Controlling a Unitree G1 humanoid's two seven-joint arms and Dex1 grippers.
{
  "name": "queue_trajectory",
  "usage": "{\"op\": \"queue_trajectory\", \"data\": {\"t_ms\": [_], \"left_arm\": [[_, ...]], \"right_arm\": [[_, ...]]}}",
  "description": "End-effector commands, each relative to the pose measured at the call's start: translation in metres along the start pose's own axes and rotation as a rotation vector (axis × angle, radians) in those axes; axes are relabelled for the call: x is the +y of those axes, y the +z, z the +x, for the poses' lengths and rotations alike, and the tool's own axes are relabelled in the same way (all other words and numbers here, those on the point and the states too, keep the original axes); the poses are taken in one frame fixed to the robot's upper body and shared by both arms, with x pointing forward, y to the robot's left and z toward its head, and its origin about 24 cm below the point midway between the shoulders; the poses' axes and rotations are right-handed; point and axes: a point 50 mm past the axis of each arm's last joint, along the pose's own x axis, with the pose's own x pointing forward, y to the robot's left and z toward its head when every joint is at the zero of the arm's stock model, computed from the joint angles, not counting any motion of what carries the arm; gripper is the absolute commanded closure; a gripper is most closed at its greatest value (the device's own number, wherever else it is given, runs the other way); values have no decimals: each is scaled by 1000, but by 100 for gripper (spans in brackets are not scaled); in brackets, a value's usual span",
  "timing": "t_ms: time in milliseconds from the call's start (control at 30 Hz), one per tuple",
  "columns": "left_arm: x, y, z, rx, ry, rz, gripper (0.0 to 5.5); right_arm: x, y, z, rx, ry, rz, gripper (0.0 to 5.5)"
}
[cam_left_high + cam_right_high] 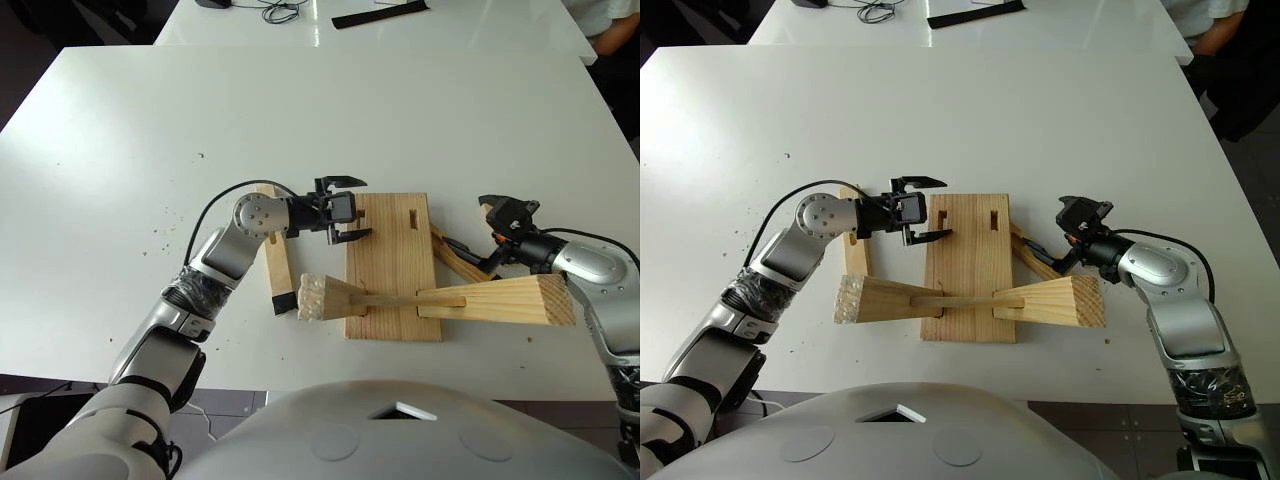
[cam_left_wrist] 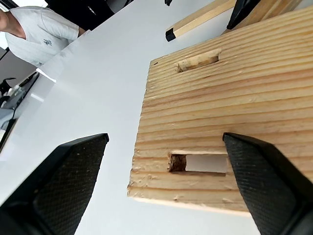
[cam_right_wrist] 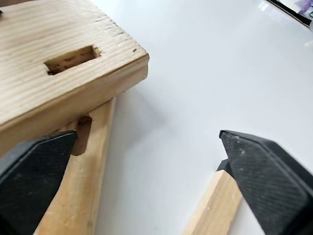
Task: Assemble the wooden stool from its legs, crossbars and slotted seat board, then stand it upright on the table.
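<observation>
- Seat board [image 1: 390,260] is lying flat on the table [image 1: 300,110], close to the near edge, with its slots facing up. One far slot [image 2: 198,162] is showing the white surface straight through.
- Two wedge-shaped pieces, the left leg [image 1: 330,297] and the right leg [image 1: 510,300], are standing up from the slots at the near end of the board. A thin crossbar [image 1: 395,298] is joining them.
- A loose leg [image 1: 275,262] is resting just beside the board's left edge, under the left arm. A tucked piece [image 3: 80,196] is running beneath the board's far right corner and touching it.
- The wood is looking stiff, dry and fairly light, so it is probably offering good friction and no give.
- The board is likely best taken across its thickness at a long edge, and the legs by their flat sides.
- The crossbar is looking like the weak part. Lifting the joined pair by it is risking a pulled or cracked joint.
- The left tool [image 1: 348,208] is hovering over the board's far left corner with its fingers spread wide. They are straddling the corner slot, holding nothing and apparently touching nothing.
- The right tool [image 1: 508,210] is hanging just off the board's far right corner with its pads wide apart and empty. It is sitting above bare table, between the tucked piece and a second stick [image 3: 215,205].
</observation>
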Motion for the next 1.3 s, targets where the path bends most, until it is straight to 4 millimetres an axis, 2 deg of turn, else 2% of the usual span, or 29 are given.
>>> {"op": "queue_trajectory", "data": {"t_ms": [33, 300, 733, 933, 1100, 1300], "left_arm": [[15, 6, -9, 8, 15, -18, 116], [15, -3, -8, 70, -3, 16, 116], [10, -35, -12, 240, -35, 50, 116], [15, -41, -18, 279, -48, 98, 116], [16, -40, -21, 278, -68, 124, 116], [14, -30, -19, 189, -67, 123, 116]], "right_arm": [[3, -7, 6, 32, -22, -25, 14], [10, -16, 23, 54, -24, -57, 14], [11, -20, 23, 82, -3, -111, 14], [13, -40, 13, 158, -14, -157, 14], [8, -56, -4, 227, -61, -202, 14], [-3, -71, -19, 305, -111, -254, 14]]}}
